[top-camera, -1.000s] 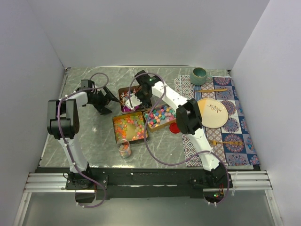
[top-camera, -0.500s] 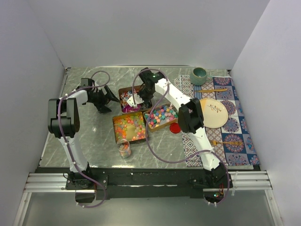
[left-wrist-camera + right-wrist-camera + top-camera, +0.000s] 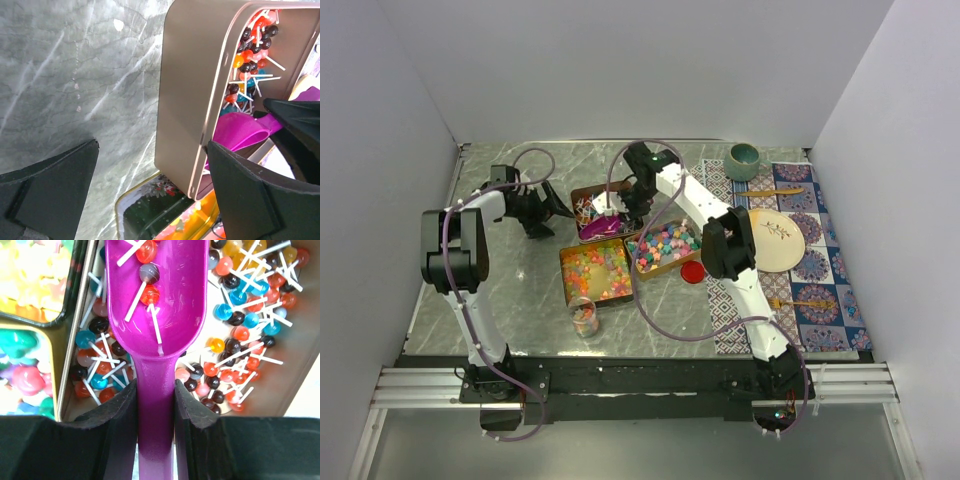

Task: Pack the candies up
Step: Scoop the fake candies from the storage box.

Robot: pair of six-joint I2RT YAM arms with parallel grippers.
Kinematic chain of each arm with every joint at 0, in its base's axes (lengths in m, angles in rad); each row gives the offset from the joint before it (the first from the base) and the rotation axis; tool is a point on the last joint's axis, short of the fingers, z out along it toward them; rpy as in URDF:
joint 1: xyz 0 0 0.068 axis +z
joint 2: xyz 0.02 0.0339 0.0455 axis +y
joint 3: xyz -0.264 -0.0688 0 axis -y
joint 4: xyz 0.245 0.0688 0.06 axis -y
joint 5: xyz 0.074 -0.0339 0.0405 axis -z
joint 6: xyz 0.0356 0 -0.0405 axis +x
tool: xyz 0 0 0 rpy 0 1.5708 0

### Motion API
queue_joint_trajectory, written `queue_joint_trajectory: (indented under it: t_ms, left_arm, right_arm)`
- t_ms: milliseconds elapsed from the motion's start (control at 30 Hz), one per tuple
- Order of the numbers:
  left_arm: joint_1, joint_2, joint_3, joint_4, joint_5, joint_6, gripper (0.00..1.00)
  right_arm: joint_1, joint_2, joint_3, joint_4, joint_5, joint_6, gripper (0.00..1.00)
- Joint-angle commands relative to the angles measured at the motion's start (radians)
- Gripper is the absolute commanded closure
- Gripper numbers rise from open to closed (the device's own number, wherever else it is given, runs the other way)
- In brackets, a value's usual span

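A brown tin (image 3: 192,90) holds several lollipops (image 3: 250,315) with white sticks. My right gripper (image 3: 155,390) is shut on the handle of the purple scoop (image 3: 157,300). The scoop's bowl is over that tin, with three lollipops (image 3: 150,294) lying in it. My left gripper (image 3: 152,175) is open, and the tin's left wall and near corner stand between its fingers. In the top view the left gripper (image 3: 552,207) is at the tin's left side and the right gripper (image 3: 625,205) is over it. A tin of orange-yellow jelly bits (image 3: 595,270) and a tin of pastel balls (image 3: 665,245) lie in front.
A small glass jar (image 3: 583,315) with some candy stands near the front. A flat red lid (image 3: 693,270) lies right of the tins. On the patterned mat (image 3: 820,290) at the right are a plate (image 3: 772,240), a green cup (image 3: 744,155), a knife and a fork.
My right gripper has shifted a little toward the front, and the purple scoop now shows over the near side of the lollipop tin. The left arm has barely moved.
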Motion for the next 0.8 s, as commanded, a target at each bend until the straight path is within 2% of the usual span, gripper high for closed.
queue_joint_trajectory:
  t_ms: [0,233,433,600,767]
  left_arm:
    - [0.014,-0.02,0.006,-0.019,-0.078,0.076,0.03]
    - [0.017,-0.033,0.103,-0.005,0.079,0.121,0.03]
    - [0.051,-0.044,0.166,-0.041,0.138,0.167,0.03]
    - [0.1,-0.081,0.19,-0.062,0.08,0.213,0.03]
    - [0.12,-0.134,0.166,-0.094,-0.049,0.257,0.03]
  right_arm:
    - [-0.016,-0.007,0.022,0.066,-0.098,0.143,1.0]
    - [-0.053,-0.021,0.008,0.078,-0.115,0.215,1.0]
    - [-0.082,-0.062,-0.05,0.11,-0.126,0.271,1.0]
    - [-0.107,-0.128,-0.072,0.143,-0.167,0.344,1.0]
    - [-0.11,-0.285,-0.196,0.227,-0.212,0.45,1.0]
